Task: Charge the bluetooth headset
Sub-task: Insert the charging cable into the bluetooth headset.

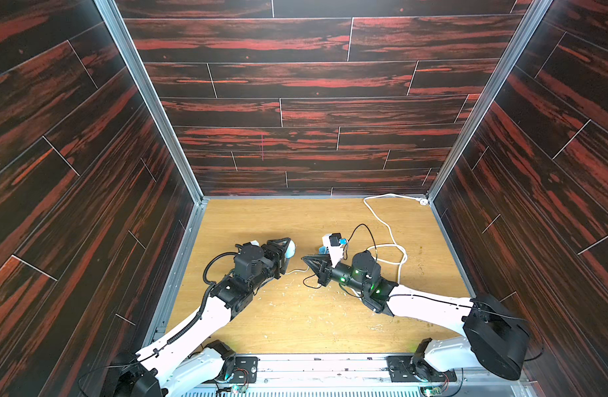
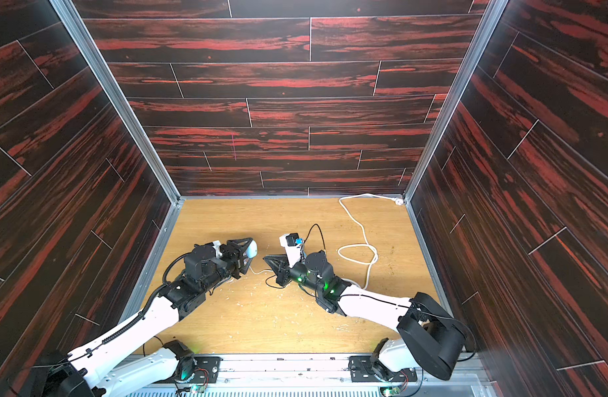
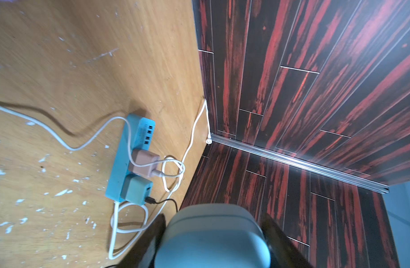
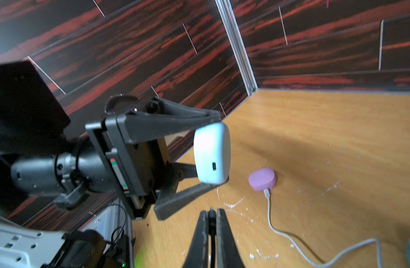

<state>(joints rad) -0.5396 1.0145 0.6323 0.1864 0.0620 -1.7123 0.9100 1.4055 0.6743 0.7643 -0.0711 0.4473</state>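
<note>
While the left gripper (image 1: 284, 252) clamps the white headset case (image 4: 211, 150) by its two sides, the case hangs clear of the table (image 1: 295, 319), left of the power strip (image 3: 119, 167), with its charging port (image 4: 214, 166) uncovered. It looks light, rigid and glossy, so I judge it would twist if pushed off-axis; this side hold leaves the port free. Closer to the strip, the right gripper (image 4: 211, 214) is pinched tight on a small black plug (image 4: 211, 210) aimed at that port across a short open gap. White cable (image 1: 392, 240) loops right of the strip, towards the wall.
</note>
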